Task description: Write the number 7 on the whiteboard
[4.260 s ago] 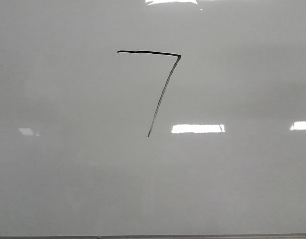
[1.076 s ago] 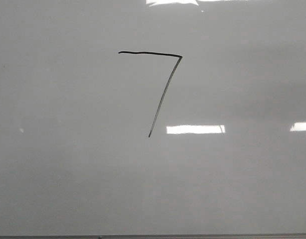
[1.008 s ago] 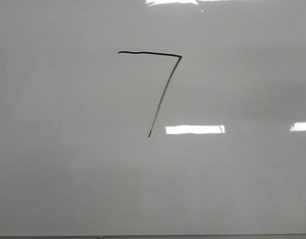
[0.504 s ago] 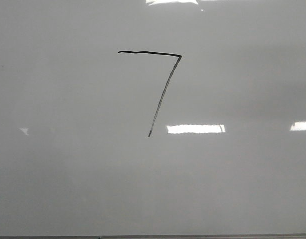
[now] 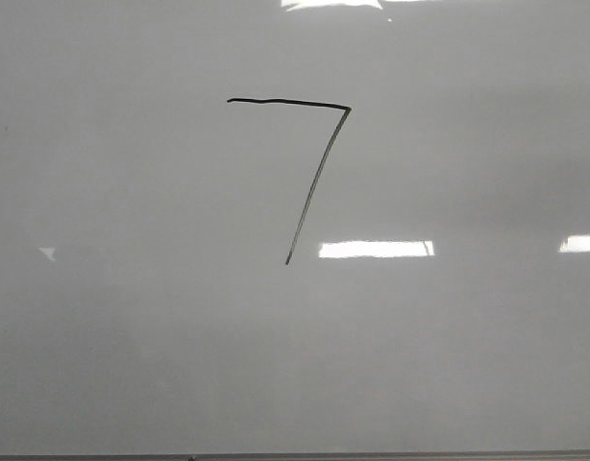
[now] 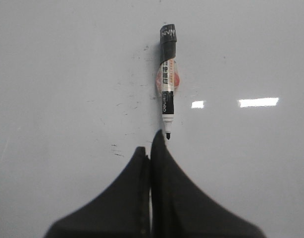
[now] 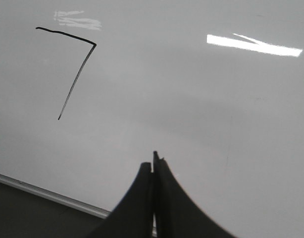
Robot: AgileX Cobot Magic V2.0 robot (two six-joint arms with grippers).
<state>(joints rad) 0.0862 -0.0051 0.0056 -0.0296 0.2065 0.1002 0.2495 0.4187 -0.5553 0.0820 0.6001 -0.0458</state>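
The number 7 (image 5: pixel 314 173) is drawn in black on the whiteboard (image 5: pixel 132 336), a dark top stroke joined to a fainter slanted downstroke. It also shows in the right wrist view (image 7: pixel 75 74). A black and white marker (image 6: pixel 167 87) lies uncapped on the whiteboard (image 6: pixel 68 74) in the left wrist view, its tip pointing at my left gripper (image 6: pixel 151 148). The left gripper is shut and empty, just short of the marker's tip. My right gripper (image 7: pixel 153 166) is shut and empty above the whiteboard (image 7: pixel 216 109), off to the side of the 7. Neither gripper shows in the front view.
Bright rectangular glare patches (image 5: pixel 377 249) lie on the board. The board's thin metal edge (image 7: pixel 53 196) runs past the right gripper, with a dark surface (image 7: pixel 23 213) beyond it. Small dark smudges (image 6: pixel 117 148) mark the board near the left gripper.
The 7 and the board have not moved. Only the glare patches shift slightly, and a small reflection at the left comes and goes.
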